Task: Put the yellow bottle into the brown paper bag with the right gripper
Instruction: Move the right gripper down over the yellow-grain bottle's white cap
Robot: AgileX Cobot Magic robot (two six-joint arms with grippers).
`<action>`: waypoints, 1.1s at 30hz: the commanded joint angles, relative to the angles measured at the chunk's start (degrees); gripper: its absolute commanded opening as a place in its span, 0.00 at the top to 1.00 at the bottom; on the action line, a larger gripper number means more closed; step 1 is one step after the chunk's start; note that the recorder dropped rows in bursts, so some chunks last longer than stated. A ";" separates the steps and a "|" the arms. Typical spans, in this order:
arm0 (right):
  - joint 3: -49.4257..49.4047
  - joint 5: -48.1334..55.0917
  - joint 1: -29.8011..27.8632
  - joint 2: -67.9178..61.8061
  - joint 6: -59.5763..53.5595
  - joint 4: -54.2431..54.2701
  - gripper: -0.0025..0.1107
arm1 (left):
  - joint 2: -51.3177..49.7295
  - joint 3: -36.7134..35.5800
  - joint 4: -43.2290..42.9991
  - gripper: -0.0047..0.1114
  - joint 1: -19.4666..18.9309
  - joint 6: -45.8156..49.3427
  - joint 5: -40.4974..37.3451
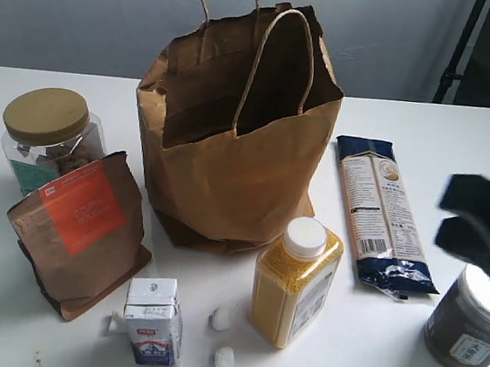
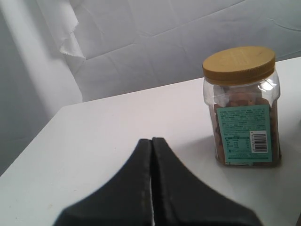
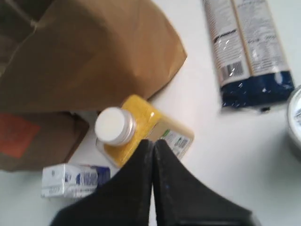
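Observation:
The yellow bottle [image 1: 295,282] stands upright on the white table, white cap on top, just in front of the brown paper bag [image 1: 234,160], whose mouth gapes open. My right gripper [image 1: 477,225] hovers blurred at the right edge, above the dark jar and well to the right of the bottle. In the right wrist view the shut right gripper [image 3: 153,142] points at a slant toward the yellow bottle [image 3: 141,129], with the brown paper bag [image 3: 89,56] beyond it. The left gripper [image 2: 151,140] is shut and empty above the table, near the gold-lidded jar [image 2: 242,106]; it does not show in the exterior view.
A dark jar with white lid [image 1: 473,321] sits at front right. A noodle packet [image 1: 381,211] lies right of the bag. A brown pouch with orange label [image 1: 78,227], a gold-lidded jar [image 1: 48,137], a small milk carton [image 1: 153,321] and two white lumps [image 1: 222,320] occupy the left and front.

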State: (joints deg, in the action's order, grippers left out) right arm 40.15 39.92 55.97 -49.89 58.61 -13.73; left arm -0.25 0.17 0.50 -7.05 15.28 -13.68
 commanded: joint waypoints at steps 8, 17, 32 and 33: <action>14.05 5.36 8.10 -21.39 7.78 3.01 0.67 | 0.25 -0.17 0.00 0.96 0.34 -0.12 0.37; 17.25 4.95 8.10 -28.95 13.83 0.84 0.20 | 0.25 -0.17 0.00 0.96 0.34 -0.12 0.37; 17.25 2.68 7.98 -43.35 18.01 -9.47 0.21 | 0.25 -0.17 0.00 0.96 0.34 -0.12 0.37; 17.25 2.58 7.98 -44.04 18.10 -10.01 0.21 | 0.25 -0.17 0.00 0.96 0.34 -0.12 0.37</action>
State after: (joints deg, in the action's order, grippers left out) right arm 57.09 42.85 63.94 -91.99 76.38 -21.72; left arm -0.25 0.17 0.50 -7.05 15.28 -13.68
